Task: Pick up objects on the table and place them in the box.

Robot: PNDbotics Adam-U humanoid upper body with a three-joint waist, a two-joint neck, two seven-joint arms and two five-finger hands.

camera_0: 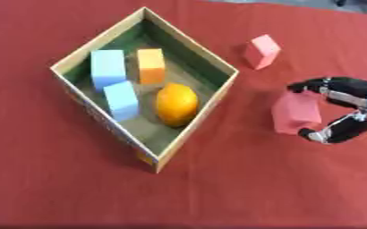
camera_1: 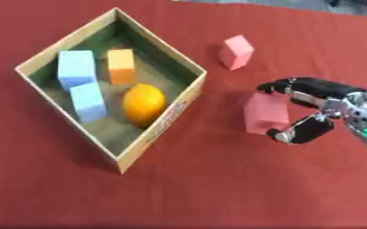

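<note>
My right hand comes in from the right and is open around a red block, fingers above it and thumb below, just right of the box. A second pink-red block stands on the cloth beyond the box's right corner. The open cardboard box sits diamond-wise at the left and holds two light blue blocks, an orange block and an orange fruit. My left hand shows in neither view.
A red cloth covers the whole table. Bare cloth lies in front of the box and along the near edge. The table's far edge shows at the top right.
</note>
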